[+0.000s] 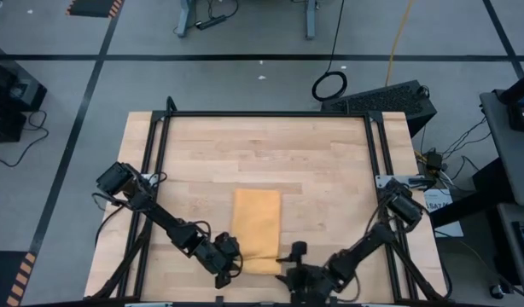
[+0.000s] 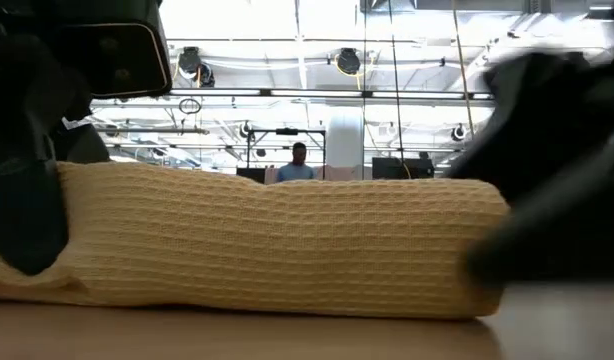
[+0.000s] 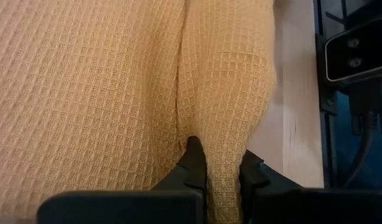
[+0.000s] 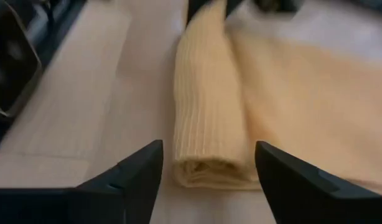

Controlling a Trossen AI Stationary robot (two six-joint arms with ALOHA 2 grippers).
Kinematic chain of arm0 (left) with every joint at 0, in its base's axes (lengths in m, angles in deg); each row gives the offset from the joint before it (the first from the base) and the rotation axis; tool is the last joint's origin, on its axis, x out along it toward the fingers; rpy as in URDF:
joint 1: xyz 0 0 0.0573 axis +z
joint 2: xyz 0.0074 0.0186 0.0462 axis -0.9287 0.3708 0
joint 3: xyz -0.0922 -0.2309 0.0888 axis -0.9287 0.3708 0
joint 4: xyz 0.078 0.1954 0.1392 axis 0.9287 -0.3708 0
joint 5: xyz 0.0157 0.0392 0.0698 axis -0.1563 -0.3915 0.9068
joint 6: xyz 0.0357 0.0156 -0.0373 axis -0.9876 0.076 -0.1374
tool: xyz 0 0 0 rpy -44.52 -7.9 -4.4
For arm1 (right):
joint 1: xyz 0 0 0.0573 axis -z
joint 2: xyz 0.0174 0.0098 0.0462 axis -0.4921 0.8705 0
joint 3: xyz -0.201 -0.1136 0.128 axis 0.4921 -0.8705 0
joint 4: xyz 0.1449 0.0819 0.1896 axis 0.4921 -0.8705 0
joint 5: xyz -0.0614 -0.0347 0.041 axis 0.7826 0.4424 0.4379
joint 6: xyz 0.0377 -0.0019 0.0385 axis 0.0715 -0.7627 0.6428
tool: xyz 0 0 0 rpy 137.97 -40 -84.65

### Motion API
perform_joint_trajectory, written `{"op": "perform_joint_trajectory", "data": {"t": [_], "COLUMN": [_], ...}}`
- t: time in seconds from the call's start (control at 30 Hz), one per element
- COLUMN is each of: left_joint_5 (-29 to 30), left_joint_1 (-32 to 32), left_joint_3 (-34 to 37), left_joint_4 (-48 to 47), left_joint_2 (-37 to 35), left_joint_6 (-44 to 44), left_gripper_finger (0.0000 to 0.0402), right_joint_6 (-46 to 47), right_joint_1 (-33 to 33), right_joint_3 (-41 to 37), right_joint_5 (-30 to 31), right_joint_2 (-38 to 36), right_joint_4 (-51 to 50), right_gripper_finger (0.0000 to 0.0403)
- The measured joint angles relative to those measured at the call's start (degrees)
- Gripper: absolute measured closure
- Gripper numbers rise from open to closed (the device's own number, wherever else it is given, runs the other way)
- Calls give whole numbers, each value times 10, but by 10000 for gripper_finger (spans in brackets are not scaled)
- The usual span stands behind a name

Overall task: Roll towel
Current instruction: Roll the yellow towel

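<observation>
The mustard-yellow towel [image 1: 256,223] lies as a narrow strip on the wooden table, and its near end is rolled into a thick roll [image 2: 277,240] that rests on the tabletop. My left gripper [image 1: 231,256] is at the roll's left end and shut on it. My right gripper [image 1: 292,261] stands open just off the roll's right end [image 4: 209,168]. In the right wrist view its two fingers flank that end without touching it. My left gripper [image 3: 221,158] pinches the roll's left end [image 3: 223,146] between its two fingers. One finger [image 3: 194,163] sits in the crease between roll and flat cloth, the other [image 3: 250,169] on the roll's outer side. The fingers slant down from the table's left, along the roll, which lies on the table.
A black frame rail [image 1: 270,114] runs along the table's far edge, with side rails left and right. A small camera [image 3: 356,50] stands by the near edge beside the roll. A person [image 2: 299,160] stands far off in the room behind the table.
</observation>
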Motion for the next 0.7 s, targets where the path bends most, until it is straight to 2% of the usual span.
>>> {"op": "perform_joint_trajectory", "data": {"t": [0.17, 0.4, 0.47, 0.57, 0.63, 0.7], "left_joint_5": [0, -20, -41, -56, -56, -54], "left_joint_1": [3, 23, 32, 43, 45, 45], "left_joint_3": [0, 0, 0, 0, 1, 1], "left_joint_4": [4, 9, 19, 23, 22, 22], "left_joint_2": [0, 0, 0, 0, 0, 0], "left_joint_6": [37, 36, 31, 29, 32, 31], "left_gripper_finger": [373, 373, 373, 373, 373, 373], "right_joint_6": [-24, -151, -188, -157, -110, -81], "right_joint_1": [-46, -63, -57, -42, -27, -13], "right_joint_3": [1, 1, 1, 1, 1, 1], "right_joint_5": [106, 105, 127, 180, 175, 142], "right_joint_2": [-32, 12, 30, 42, 42, 42], "right_joint_4": [-3, 109, 146, 164, 148, 133], "right_gripper_finger": [142, 159, 161, 162, 163, 166]}}
